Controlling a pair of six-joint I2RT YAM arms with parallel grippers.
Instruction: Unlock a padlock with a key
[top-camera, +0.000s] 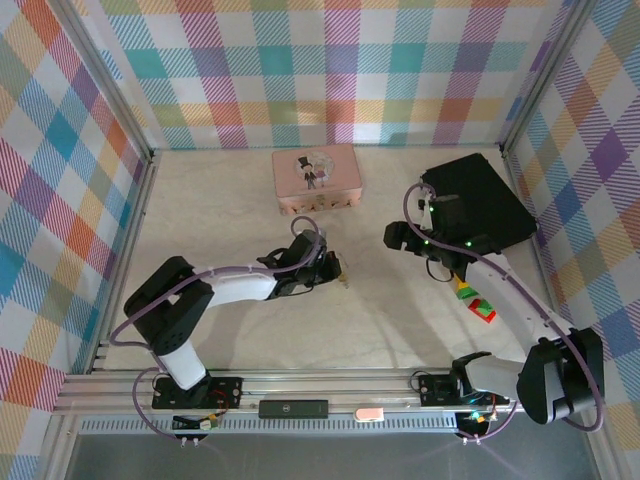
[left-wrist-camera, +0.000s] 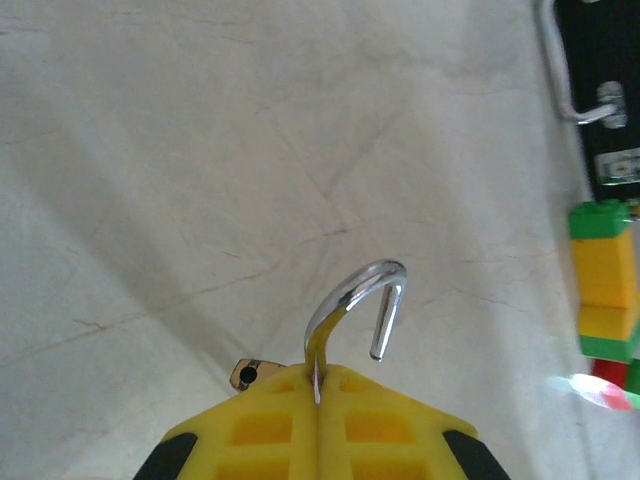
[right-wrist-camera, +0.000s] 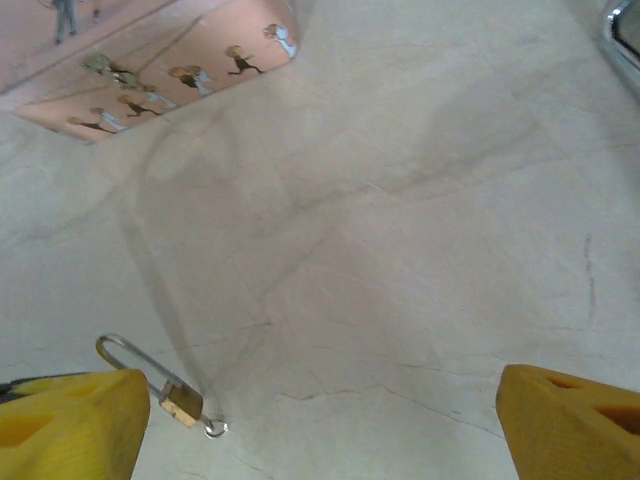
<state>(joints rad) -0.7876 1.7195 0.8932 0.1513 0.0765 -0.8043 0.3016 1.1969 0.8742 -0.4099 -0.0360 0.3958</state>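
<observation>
My left gripper (left-wrist-camera: 318, 388) reaches in from the left to the middle of the table (top-camera: 230, 215). Its yellow fingers (left-wrist-camera: 260, 432) are pressed tight together, pinching the padlock (left-wrist-camera: 322, 330) low on the stem of its shackle (left-wrist-camera: 385, 270).

In my left wrist view the padlock's long axis runs aslant across my fingertips. The silvery shackle rises away from them and hooks over to the right. Its free end points back toward me and hangs in the air, seated in nothing. A corner of the brass body (left-wrist-camera: 245, 374) peeks out just left of the fingers. I cannot tell whether the body rests on the table or hangs clear of it.

From above, the padlock sits at my left fingertips, in front of the pink tin (top-camera: 317, 178) and apart from it.

To the right, my right gripper (right-wrist-camera: 320, 425) stands with its fingers spread wide, nothing between them. In its wrist view the padlock lies on a slant just beside one finger, loop toward the tin and brass body nearer me. A tiny silvery bit (right-wrist-camera: 215, 430) at the body's end is too small to name.

Farther right are a black case (top-camera: 480, 200) and some toy bricks (top-camera: 478, 302).
</observation>
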